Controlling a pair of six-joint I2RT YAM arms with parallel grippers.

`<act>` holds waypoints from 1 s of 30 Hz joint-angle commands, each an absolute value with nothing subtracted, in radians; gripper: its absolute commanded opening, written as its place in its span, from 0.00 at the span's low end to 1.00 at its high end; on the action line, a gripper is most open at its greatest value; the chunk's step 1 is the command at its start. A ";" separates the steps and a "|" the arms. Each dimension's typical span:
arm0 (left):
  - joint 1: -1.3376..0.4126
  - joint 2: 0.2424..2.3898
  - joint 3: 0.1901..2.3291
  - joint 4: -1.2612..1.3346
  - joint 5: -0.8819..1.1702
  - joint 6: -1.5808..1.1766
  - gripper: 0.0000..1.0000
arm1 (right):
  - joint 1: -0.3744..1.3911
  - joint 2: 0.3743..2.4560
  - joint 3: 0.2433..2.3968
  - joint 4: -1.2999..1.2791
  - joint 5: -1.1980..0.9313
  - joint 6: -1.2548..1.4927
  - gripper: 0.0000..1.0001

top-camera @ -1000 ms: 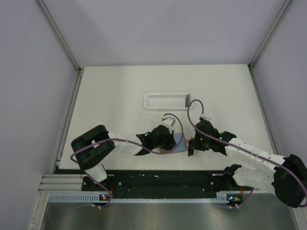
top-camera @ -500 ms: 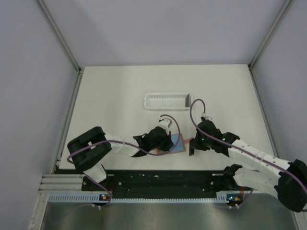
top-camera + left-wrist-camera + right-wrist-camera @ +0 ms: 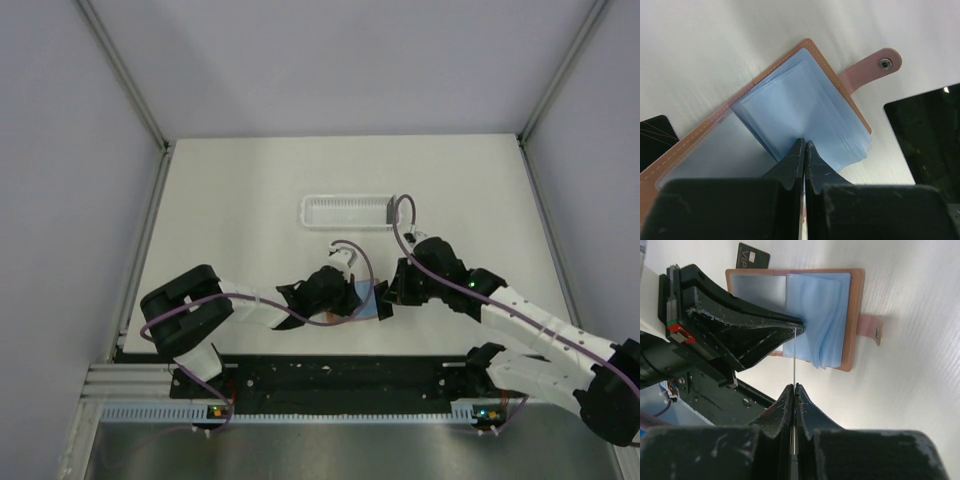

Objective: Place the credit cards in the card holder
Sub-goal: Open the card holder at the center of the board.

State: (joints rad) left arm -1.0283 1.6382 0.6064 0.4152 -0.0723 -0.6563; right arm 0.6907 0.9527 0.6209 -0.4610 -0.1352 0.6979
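Two tools engaged. My left tool [image 3: 803,146] was pinched shut on the blue sleeves [image 3: 820,315] of the card holder [image 3: 856,315], which lay open on the counter [image 3: 920,300], upper centre of the right wrist view. My right tool [image 3: 793,389] clamped one card [image 3: 794,360] edge-on, tip near the sleeves. Insertion step, I judged; next: line up a pocket mouth.

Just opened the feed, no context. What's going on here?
Two arms are loading cards into an open holder on the table. The left claw is shut with its tip at the blue sleeves. The right claw grips a black card with its edge close to the sleeves, not yet in. A second card lies beside the holder.
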 commanded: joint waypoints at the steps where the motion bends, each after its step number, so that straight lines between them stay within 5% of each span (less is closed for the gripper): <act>1: -1.026 1.655 0.563 0.299 -0.092 -0.646 0.00 | 0.681 1.008 0.630 -0.414 -0.218 0.680 0.00; 30: -1.025 1.655 0.560 0.302 -0.092 -0.644 0.00 | 0.681 1.186 0.611 -0.413 -0.173 0.724 0.00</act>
